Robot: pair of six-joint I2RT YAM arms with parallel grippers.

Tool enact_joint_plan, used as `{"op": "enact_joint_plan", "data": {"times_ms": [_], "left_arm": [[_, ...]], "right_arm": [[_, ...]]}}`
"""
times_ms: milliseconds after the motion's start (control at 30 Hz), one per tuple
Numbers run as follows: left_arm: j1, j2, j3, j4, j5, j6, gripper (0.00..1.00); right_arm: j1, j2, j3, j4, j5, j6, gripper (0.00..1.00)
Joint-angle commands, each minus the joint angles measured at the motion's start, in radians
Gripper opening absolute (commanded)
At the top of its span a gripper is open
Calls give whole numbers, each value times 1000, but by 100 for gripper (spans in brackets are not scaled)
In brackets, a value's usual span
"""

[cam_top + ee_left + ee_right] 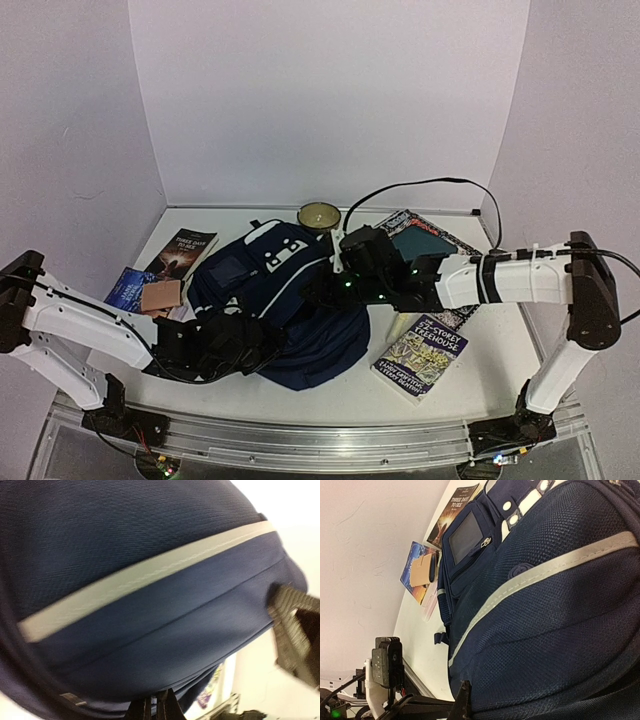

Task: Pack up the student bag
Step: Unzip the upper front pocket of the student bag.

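Left hand: fingers pressed together at the near-left edge of the student bag; in the left wrist view the 2 tips met right under the bag's lower seam, and whether any fabric was nipped between them could not be told
Right hand: also closed, low over the middle of the bag from the right; in the right wrist view only 1 dark finger showed against the fabric, with no clear sign of a grip
Student bag: lay flat in the middle of the counter, between the 2 arms, top end toward the back wall
Bag details: navy mesh fabric with a pale diagonal stripe and a small zipped front pocket
Dark book: titled "Three Days to See", just left of the bag's top end
Blue book: left of the bag, nearer than the dark book
Tan pouch: rested on the blue book
Round tin: behind the bag, near the back wall
Treehouse book: flat on the counter, right of the bag and close to it
Magazine: lay at the back right, partly under the right arm
Black cable: arched over the back right of the counter
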Motion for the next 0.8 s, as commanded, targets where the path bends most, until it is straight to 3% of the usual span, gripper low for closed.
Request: {"op": "enact_joint_plan", "data": {"times_ms": [0, 533, 767], "left_arm": [[18, -60, -40, -240, -29, 95, 0], [25, -209, -78, -651, -142, 241, 0], [132, -174, -58, -707, -138, 388, 0]], "right_arm": [[-50, -133, 4, 37, 17, -64, 0], [-118, -160, 12, 32, -185, -125, 0], [-138, -165, 21, 33, -275, -148, 0]]}}
